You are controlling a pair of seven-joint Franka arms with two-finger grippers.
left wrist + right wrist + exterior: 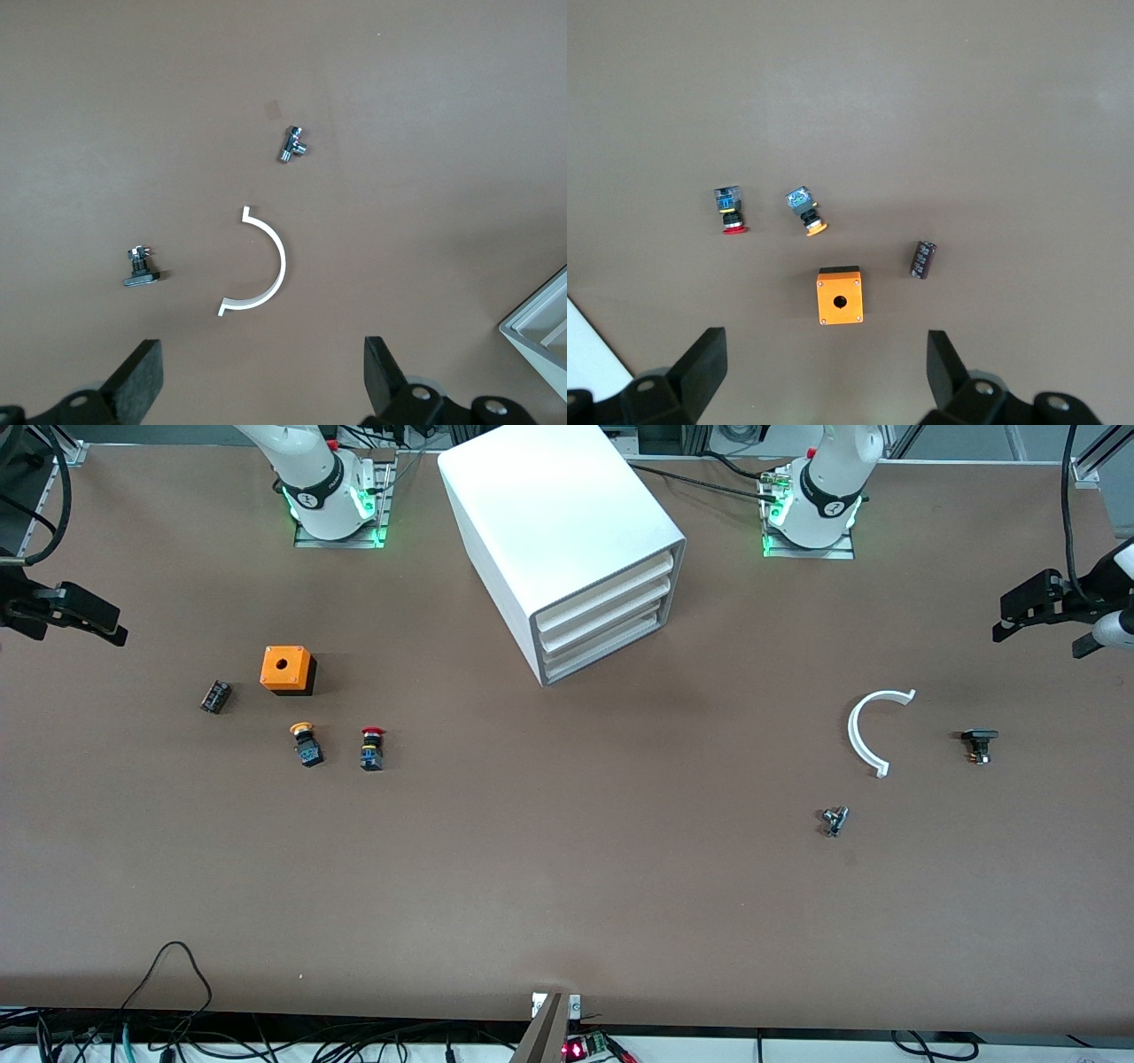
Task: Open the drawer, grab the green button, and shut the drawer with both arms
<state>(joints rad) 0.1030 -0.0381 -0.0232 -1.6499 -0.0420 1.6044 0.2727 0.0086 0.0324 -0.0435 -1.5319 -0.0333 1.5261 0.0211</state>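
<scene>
The cabinet (567, 540) stands near the table's edge where the arm bases are mounted, between the two bases, its three drawers all pushed in and its front angled toward the left arm's end, probably so that arm can reach the handles. The drawer (602, 654), the lowest one, is shut, so the green button is not visible; presumably it lies inside. The left gripper (1038, 618) hangs over the table's end on its own side, fingers spread wide and holding nothing, above a white curved piece (262, 263), a small metal fitting (293, 144) and a black part (140, 269). The right gripper (75, 618) waits likewise over its own end, spread and empty, above the orange box (840, 297), the red-capped button (729, 211), the yellow-capped button (805, 209) and a dark cylinder (923, 259). Nothing of the task appears begun.
</scene>
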